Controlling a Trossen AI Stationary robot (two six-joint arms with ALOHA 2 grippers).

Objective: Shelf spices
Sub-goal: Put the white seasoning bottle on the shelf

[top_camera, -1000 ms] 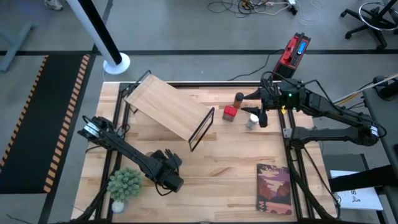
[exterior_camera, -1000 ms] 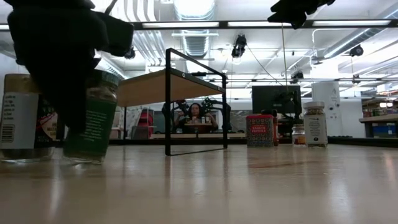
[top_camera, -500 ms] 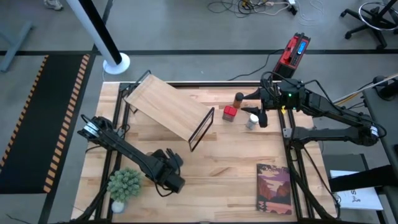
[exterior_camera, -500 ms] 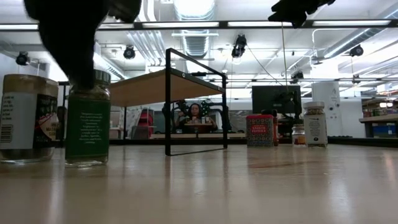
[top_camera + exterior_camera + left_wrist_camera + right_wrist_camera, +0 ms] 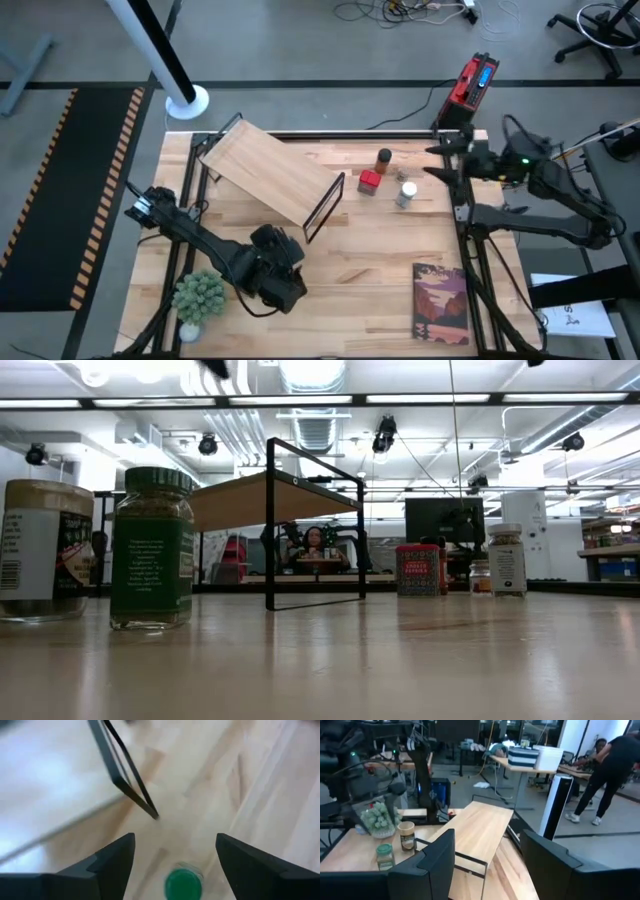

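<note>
While the left tool [image 5: 175, 855] hangs above the green-lidded jar [image 5: 183, 882], its fingers [image 5: 112, 862] stand apart with nothing between them; the jar sits on the counter [image 5: 380, 250] below the gap, not gripped. From above, that arm covers the jar, near the counter's front left, next to the potted plant [image 5: 200, 295].

At table height the green-lidded jar [image 5: 152, 550] stands upright and free, with a tan-topped jar [image 5: 40, 550] just beside it. The right wrist camera shows the same pair, green-lidded jar [image 5: 385, 857] and tan-topped jar [image 5: 407, 836], close together in front of the plant [image 5: 379, 820].

Shelf [image 5: 275, 175]: pale plank, slanted, on the back left of the counter, black frame [image 5: 325, 207] at its lower end. No jars on it.

Other spices are grouped right of the frame, well apart from the left pair: red tin [image 5: 370, 182], dark-lidded brown jar [image 5: 384, 160] just behind it, white-lidded jar [image 5: 405, 194] to its right. At table height a smaller jar [image 5: 480, 577] stands between the red tin [image 5: 417, 570] and the white-lidded jar [image 5: 507, 560].

Right tool [image 5: 440, 160] is at the counter's back right edge, off the spices. Its fingers [image 5: 440, 857] are parted and hold nothing.

A book [image 5: 441, 302] lies front right. A person [image 5: 607, 775] stands in the room beyond the counter.
</note>
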